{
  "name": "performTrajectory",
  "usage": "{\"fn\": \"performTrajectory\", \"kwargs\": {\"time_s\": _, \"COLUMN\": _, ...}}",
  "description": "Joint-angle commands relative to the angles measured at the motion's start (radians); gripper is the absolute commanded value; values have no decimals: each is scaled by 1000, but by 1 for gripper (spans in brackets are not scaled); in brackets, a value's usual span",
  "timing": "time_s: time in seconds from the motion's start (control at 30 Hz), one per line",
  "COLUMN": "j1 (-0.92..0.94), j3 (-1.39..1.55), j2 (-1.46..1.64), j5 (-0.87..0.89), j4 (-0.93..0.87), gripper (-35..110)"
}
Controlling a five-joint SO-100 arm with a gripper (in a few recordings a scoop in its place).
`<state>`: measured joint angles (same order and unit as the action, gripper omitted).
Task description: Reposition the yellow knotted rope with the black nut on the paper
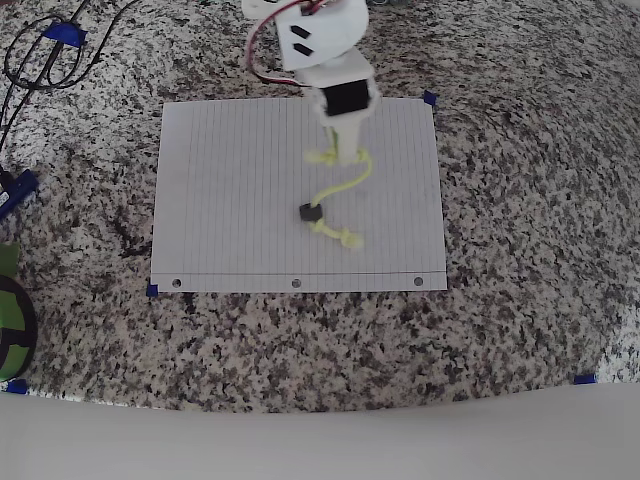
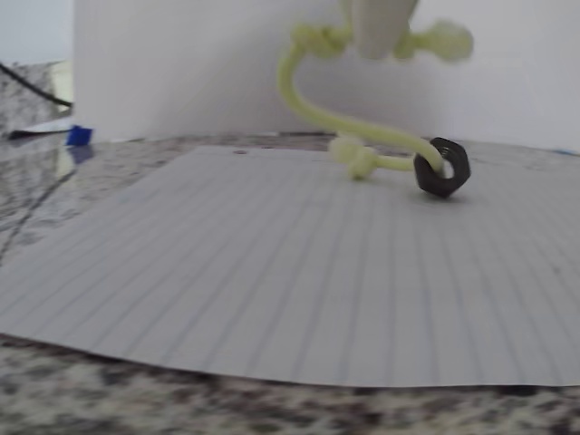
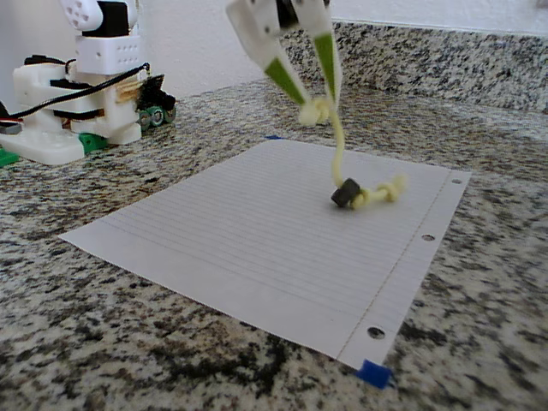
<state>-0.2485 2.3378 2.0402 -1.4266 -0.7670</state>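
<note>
Upper centre of the fixed view: tool point(image 3: 315, 104) pinching one knot of the yellow knotted rope point(image 3: 341, 154); black nut point(image 3: 345, 194) resting on the paper point(image 3: 214, 240). Carry slowly so the nut drags without snagging.

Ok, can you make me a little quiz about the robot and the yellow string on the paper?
1. True or false: the gripper holds one knotted end of the yellow rope up off the paper.
2. What rests on the paper? A) the black nut and the other knot B) the whole rope C) nothing
3. Fill in: the paper's punched holes run along the edge ____ from the arm in the overhead view.

Key: 1 true; 2 A; 3 farthest.
</note>
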Motion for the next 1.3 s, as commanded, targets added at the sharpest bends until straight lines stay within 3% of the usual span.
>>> {"fn": "performTrajectory", "kwargs": {"time_s": 0.0, "j1": -52, "j3": 34, "j2": 0, "j5": 29, "j4": 29, "gripper": 1}}
{"fn": "performTrajectory", "kwargs": {"time_s": 0.7, "j1": -259, "j3": 126, "j2": -17, "j5": 91, "j4": 28, "gripper": 0}}
{"fn": "performTrajectory", "kwargs": {"time_s": 1.07, "j1": -212, "j3": 153, "j2": 51, "j5": 126, "j4": -12, "gripper": 2}}
{"fn": "performTrajectory", "kwargs": {"time_s": 1.27, "j1": -222, "j3": 155, "j2": 38, "j5": 126, "j4": -23, "gripper": 48}}
